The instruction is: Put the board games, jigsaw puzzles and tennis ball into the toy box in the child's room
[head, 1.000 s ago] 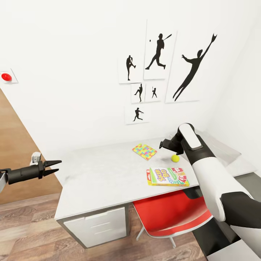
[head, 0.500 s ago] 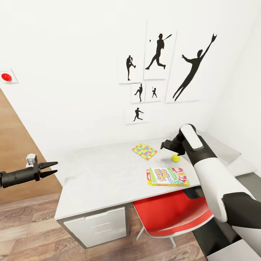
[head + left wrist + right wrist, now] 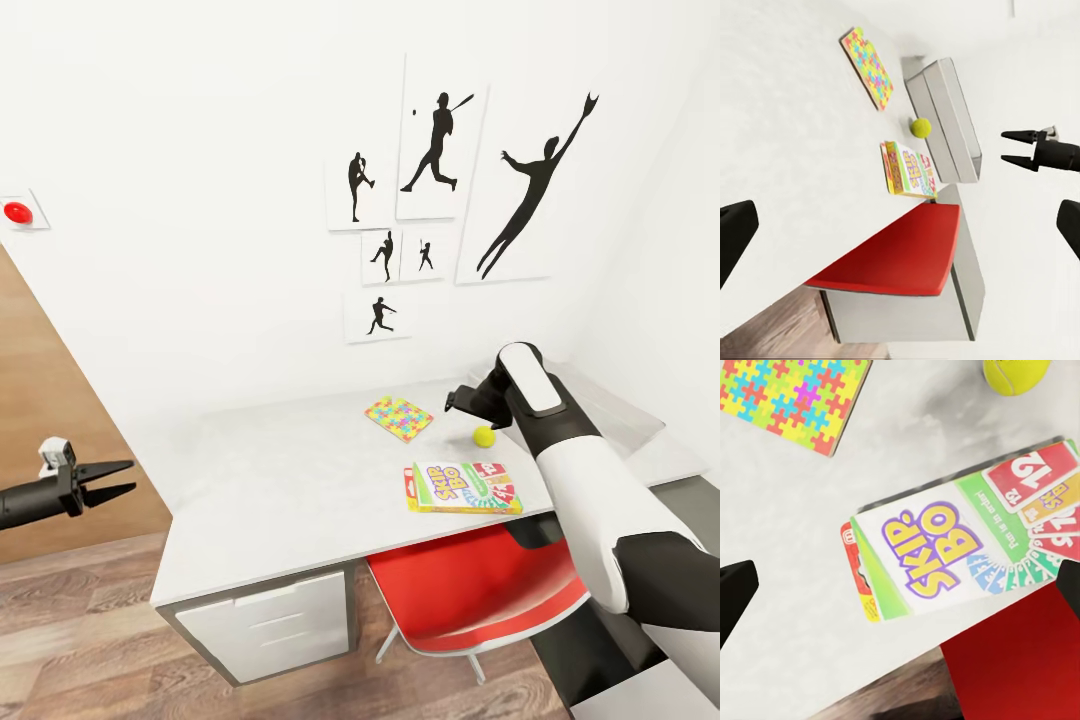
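Note:
On the table (image 3: 270, 480) lie a mosaic jigsaw puzzle (image 3: 399, 417), the tennis ball (image 3: 484, 436) and the Skip-Bo board game (image 3: 463, 487). The grey toy box (image 3: 625, 418) stands at the table's right end, partly behind my right arm. My right gripper (image 3: 453, 403) hovers open above the table between puzzle and ball; its wrist view looks down on the Skip-Bo box (image 3: 937, 555), the puzzle (image 3: 795, 397) and the ball (image 3: 1016, 373). My left gripper (image 3: 105, 478) is open and empty, off the table's left edge. Its wrist view shows the toy box (image 3: 949, 120) beside the ball (image 3: 919, 127).
A red chair (image 3: 470, 590) is tucked under the table's right half, below the Skip-Bo box. White drawers (image 3: 265, 625) sit under the left half. Wood-plank floor (image 3: 90, 640) lies open on the left, and black sports silhouettes (image 3: 440, 190) hang on the wall.
My left gripper has drawn back leftward and lower, away from the table's left edge. The right arm and the toys have stayed put.

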You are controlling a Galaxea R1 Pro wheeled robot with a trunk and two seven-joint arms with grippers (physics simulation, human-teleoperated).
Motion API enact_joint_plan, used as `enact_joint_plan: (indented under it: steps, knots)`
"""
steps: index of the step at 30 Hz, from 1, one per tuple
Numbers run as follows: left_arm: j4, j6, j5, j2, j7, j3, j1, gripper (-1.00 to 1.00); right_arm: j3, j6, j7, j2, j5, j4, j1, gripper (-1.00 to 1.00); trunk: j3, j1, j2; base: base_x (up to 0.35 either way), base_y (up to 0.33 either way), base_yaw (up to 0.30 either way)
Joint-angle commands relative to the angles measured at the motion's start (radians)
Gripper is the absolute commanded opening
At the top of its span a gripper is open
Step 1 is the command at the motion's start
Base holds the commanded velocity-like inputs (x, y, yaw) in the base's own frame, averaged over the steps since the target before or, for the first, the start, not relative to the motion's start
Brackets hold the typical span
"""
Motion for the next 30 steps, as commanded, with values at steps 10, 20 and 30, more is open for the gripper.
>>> enact_joint_plan:
  steps: [10,20,30]
  knots:
    - [0.0,0.007,0.002,0.003,-0.004,-0.008,0.002,1.0,0.002,0.003,-0.007,-0.002,-0.006,-0.001,-0.002,1.0,-0.002,0.001,-0.002,0.0,0.0,0.0]
    - [0.0,0.006,0.003,0.003,-0.004,-0.008,0.003,1.0,0.003,0.003,-0.009,-0.001,-0.004,-0.001,-0.003,1.0,-0.002,0.001,-0.002,0.0,0.0,0.0]
    - [0.001,0.006,0.002,0.003,-0.004,-0.008,0.003,1.0,0.003,0.003,-0.01,-0.001,-0.004,0.0,-0.003,1.0,0.0,0.001,-0.002,0.012,0.005,0.0]
